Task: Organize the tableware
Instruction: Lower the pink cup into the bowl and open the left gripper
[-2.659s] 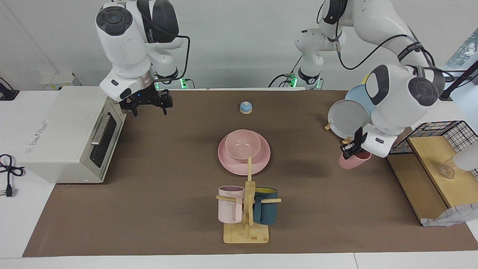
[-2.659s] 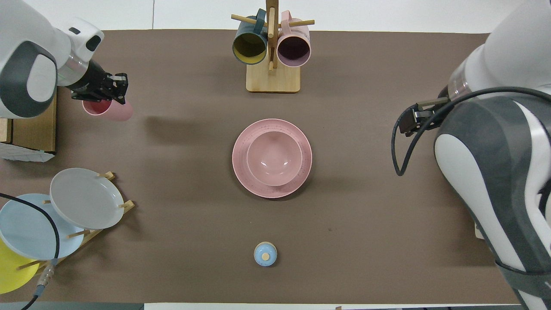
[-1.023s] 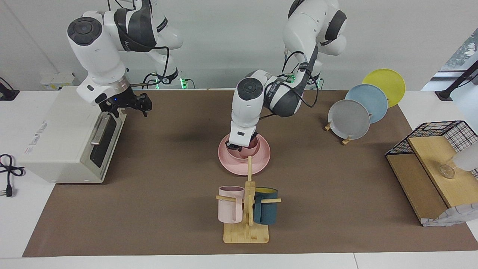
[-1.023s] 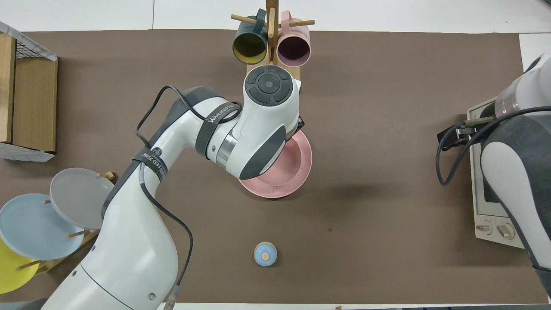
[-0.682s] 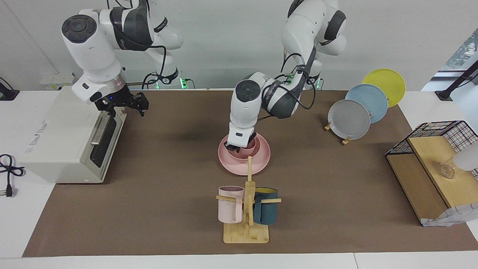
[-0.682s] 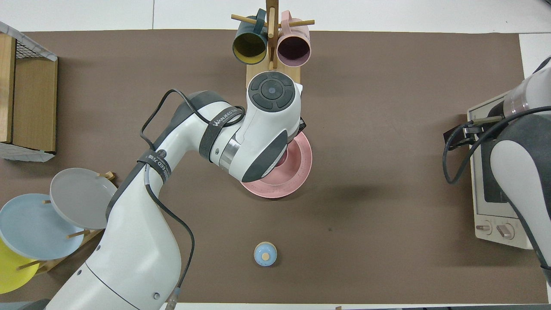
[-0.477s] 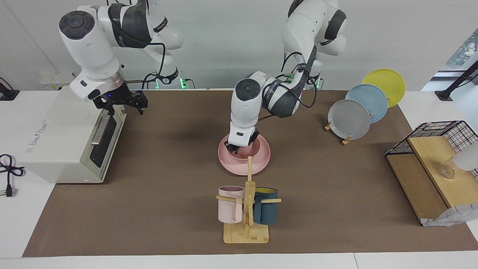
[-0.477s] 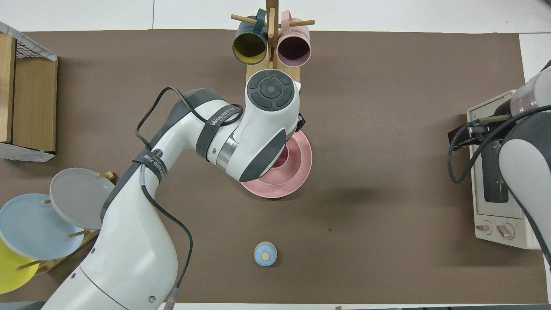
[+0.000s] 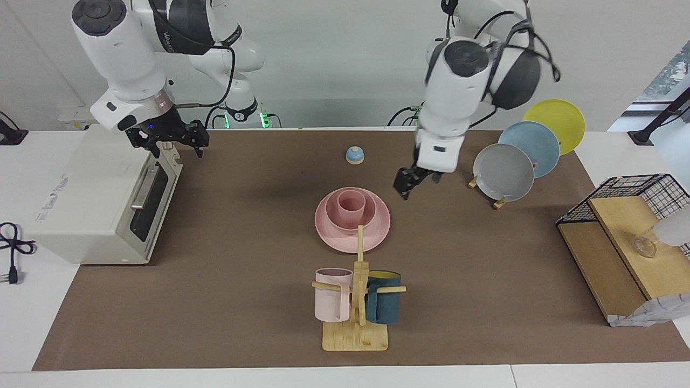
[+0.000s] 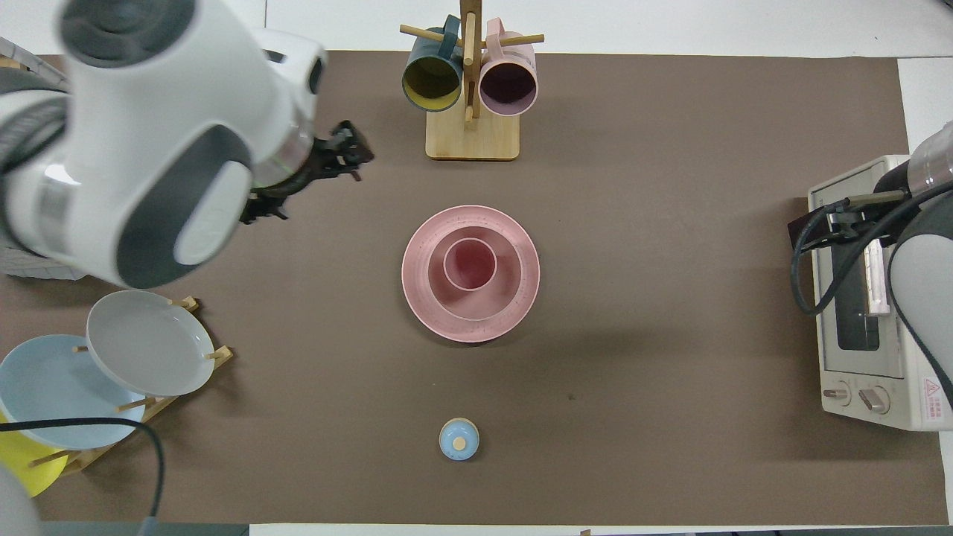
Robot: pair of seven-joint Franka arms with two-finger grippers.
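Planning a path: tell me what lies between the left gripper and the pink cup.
Only bare brown mat, the bowl's rim and plate, facing view; left gripper, pink cup.

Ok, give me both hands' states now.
Left hand: open, empty, raised beside the pink plate.
Right hand: open, empty, over the toaster oven.

The yellow plate (image 10: pixel 18 465) is cut off by the overhead view's edge and half hidden under the blue plate (image 10: pixel 52 391).

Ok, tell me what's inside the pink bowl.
The cup stands upright in the bowl, mouth up, and the bowl sits on the plate. The cup looks empty. The part of the bowl's bottom under the cup is covered.
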